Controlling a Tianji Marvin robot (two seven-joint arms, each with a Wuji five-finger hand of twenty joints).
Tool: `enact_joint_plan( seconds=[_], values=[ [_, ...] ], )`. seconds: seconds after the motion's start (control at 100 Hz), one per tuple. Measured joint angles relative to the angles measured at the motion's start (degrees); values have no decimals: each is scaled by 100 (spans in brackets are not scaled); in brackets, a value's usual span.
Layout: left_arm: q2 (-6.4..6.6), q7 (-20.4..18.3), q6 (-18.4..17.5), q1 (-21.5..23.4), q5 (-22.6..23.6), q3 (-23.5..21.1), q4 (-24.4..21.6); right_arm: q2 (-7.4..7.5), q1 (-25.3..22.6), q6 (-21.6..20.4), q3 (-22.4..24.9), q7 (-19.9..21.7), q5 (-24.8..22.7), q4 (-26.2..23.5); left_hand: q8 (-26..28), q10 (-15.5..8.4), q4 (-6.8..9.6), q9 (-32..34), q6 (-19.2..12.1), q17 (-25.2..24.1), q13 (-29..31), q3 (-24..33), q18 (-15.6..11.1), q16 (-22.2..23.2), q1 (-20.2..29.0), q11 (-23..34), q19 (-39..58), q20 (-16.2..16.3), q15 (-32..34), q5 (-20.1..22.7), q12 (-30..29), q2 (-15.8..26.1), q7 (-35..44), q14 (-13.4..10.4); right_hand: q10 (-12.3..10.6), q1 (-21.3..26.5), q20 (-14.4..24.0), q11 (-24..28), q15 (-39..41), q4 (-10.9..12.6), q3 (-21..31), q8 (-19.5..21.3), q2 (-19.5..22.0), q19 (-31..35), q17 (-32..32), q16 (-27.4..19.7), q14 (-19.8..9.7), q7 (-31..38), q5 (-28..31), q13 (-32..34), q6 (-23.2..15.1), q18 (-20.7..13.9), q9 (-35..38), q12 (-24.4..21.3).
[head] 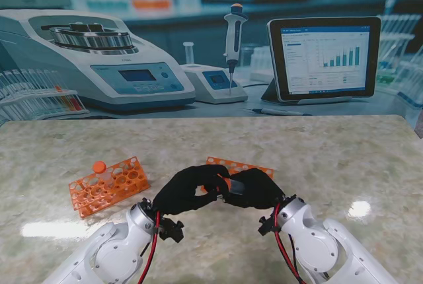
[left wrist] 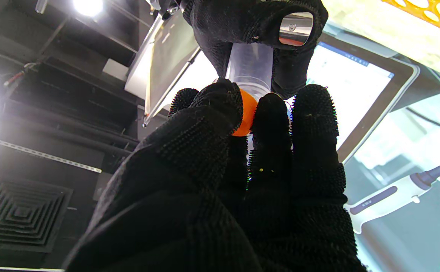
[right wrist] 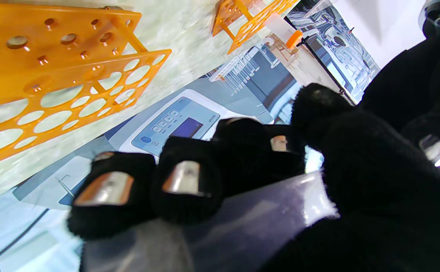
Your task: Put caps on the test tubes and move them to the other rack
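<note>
Both hands meet over the table by the right-hand rack, right hand (head: pixel 254 188) wrapped round the clear tube (left wrist: pixel 251 71), left hand (head: pixel 188 188) pinching the orange cap (left wrist: pixel 245 115) at its mouth: likely light, slick plastic, best gripped mid-barrel.

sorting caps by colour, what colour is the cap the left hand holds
Orange. The cap shows best in the left wrist view.
</note>
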Motion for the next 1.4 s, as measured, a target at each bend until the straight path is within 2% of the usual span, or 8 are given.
enact_joint_plan(
  seconds=[0.54,0.77,0.8,0.88,0.94,0.96,1.17,1.4],
  values=[
    [-44,112,60,-62,-2,56,97,0,-48,-50,31,-21,-22,-56,-65,-6,0,0,-6,0,-1,-75,2,-65,1,0,-25,0,1,15,-2,33,-79,-26,12,6,0,-21,0,0,0,0,0,0,10,0,10,0,0,0,28,5,3,8],
    [-48,61,73,-102,-47,35,108,2,-81,-82,65,-30,-37,-91,-65,-8,-9,7,-179,0,-1,-272,2,-73,1,18,-60,0,1,57,-2,33,-79,-41,53,47,0,-28,0,0,0,0,0,1,20,0,42,0,0,-1,97,15,4,8],
    [-48,49,78,-113,-66,35,114,2,-86,-85,69,-34,-40,-95,-65,-8,-120,20,-233,0,-1,-291,2,-73,1,25,-62,0,1,63,-2,33,-80,-42,58,48,0,-30,0,0,0,0,0,0,21,0,46,0,0,-1,106,19,4,8],
    [-49,17,93,-150,-138,40,138,4,-98,-92,78,-44,-43,-103,-65,-8,-232,94,-336,0,-1,-340,2,-73,0,27,-65,0,1,69,-2,32,-80,-42,65,49,0,-35,0,0,0,0,2,1,26,0,51,0,0,0,124,23,4,8],
    [-49,6,104,-183,-193,54,164,8,-106,-93,84,-47,-48,-109,-65,-8,-245,113,-386,0,-19,-355,2,-73,-4,49,-66,0,1,71,-2,23,-80,-42,79,50,0,-37,0,0,0,0,14,0,35,0,63,0,0,-1,150,30,4,8],
    [-49,3,109,-194,-213,59,171,10,-109,-93,86,-47,-49,-111,-65,-8,-305,115,-408,-9,-38,-359,2,-73,-5,88,-67,0,1,71,-2,21,-80,-42,83,50,0,-38,0,0,0,0,18,1,35,0,66,0,0,-1,154,31,4,8],
    [-48,-158,176,-310,-512,140,233,32,-122,-95,108,-47,-56,-122,-65,36,-307,115,-497,-15,-40,-403,7,-89,-17,94,-118,0,1,74,-2,-88,-80,-43,103,51,-11,-48,0,0,0,3,60,0,38,0,84,0,-40,-1,195,41,4,8],
    [-42,-219,182,-360,-566,188,250,47,-130,-109,122,-46,-56,-122,-65,69,-309,116,-502,-17,-40,-403,14,-137,-22,96,-147,0,-5,74,-3,-94,-80,-43,108,52,-12,-49,0,0,0,3,63,1,38,0,91,0,-40,-1,200,46,4,8]
  ],
)
